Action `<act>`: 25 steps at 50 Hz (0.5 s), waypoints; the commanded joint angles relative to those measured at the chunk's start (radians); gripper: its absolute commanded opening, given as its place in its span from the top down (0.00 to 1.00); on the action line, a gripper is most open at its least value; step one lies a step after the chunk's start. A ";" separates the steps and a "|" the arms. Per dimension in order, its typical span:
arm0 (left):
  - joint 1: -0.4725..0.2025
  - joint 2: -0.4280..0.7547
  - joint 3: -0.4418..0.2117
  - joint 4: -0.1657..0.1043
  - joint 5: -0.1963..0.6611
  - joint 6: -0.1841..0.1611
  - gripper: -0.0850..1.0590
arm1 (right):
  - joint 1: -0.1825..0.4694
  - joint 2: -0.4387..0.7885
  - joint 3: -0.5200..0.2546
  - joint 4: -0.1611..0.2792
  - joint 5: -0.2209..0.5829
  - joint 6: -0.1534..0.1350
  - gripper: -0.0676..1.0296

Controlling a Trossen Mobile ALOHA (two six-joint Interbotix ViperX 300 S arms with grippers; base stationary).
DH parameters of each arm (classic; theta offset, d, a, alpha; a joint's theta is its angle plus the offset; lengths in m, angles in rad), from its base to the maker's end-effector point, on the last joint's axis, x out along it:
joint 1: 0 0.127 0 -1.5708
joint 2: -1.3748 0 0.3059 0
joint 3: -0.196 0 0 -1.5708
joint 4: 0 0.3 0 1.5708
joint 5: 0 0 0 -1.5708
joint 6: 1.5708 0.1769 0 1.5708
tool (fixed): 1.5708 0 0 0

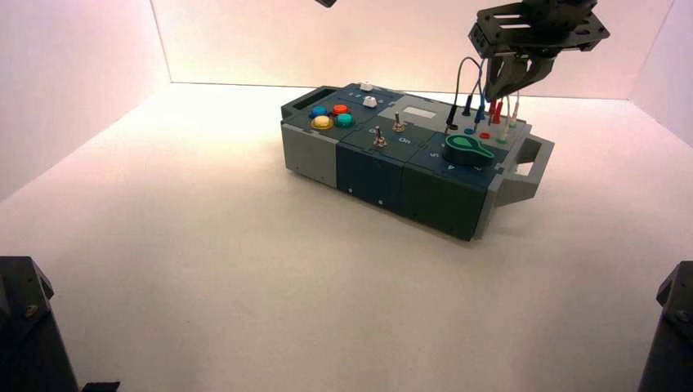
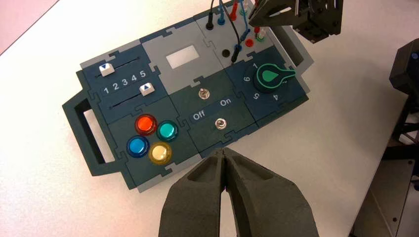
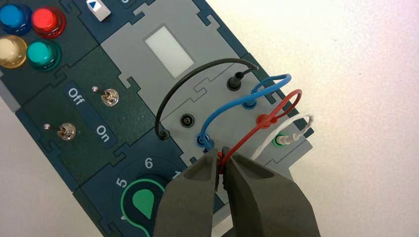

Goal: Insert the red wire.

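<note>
The red wire (image 3: 247,138) arcs over the grey wire panel (image 3: 217,106) at the box's right end. One red plug (image 3: 266,119) sits in a socket there. The wire's other end runs down between the fingertips of my right gripper (image 3: 221,159), which is shut on it just above the panel, beside the blue plug (image 3: 202,140). The panel under the jaws is hidden. From above, the right gripper (image 1: 497,91) hangs over the plugs at the box's (image 1: 368,167) far right. My left gripper (image 2: 225,151) is shut on nothing, hovering high over the table beside the toggle switches.
Black (image 3: 197,69), blue (image 3: 225,109) and white (image 3: 276,134) wires loop over the same panel, close to the red one. An empty black socket (image 3: 187,120) lies near the black wire. The green knob (image 3: 143,202) sits right beside my right fingers. Toggle switches (image 3: 109,97) and coloured buttons (image 3: 47,22) lie farther along the box.
</note>
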 commanded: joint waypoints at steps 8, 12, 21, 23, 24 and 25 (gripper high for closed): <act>-0.006 -0.020 -0.026 -0.006 0.008 0.009 0.95 | -0.005 -0.005 -0.006 -0.002 -0.021 0.003 0.96; -0.008 -0.018 -0.028 -0.006 0.025 0.025 0.95 | -0.003 -0.003 -0.008 -0.003 -0.021 0.003 0.96; -0.008 -0.023 -0.028 -0.017 0.011 0.028 0.95 | -0.003 0.000 -0.006 -0.003 -0.021 0.003 0.96; -0.008 -0.023 -0.028 -0.031 0.003 0.028 0.95 | -0.005 0.000 -0.003 -0.003 -0.025 0.003 0.96; -0.008 -0.023 -0.026 -0.038 -0.002 0.028 0.95 | -0.005 0.002 -0.002 -0.003 -0.026 0.003 0.96; -0.009 -0.025 -0.026 -0.046 -0.003 0.028 0.95 | -0.005 0.000 -0.002 -0.003 -0.028 0.003 0.96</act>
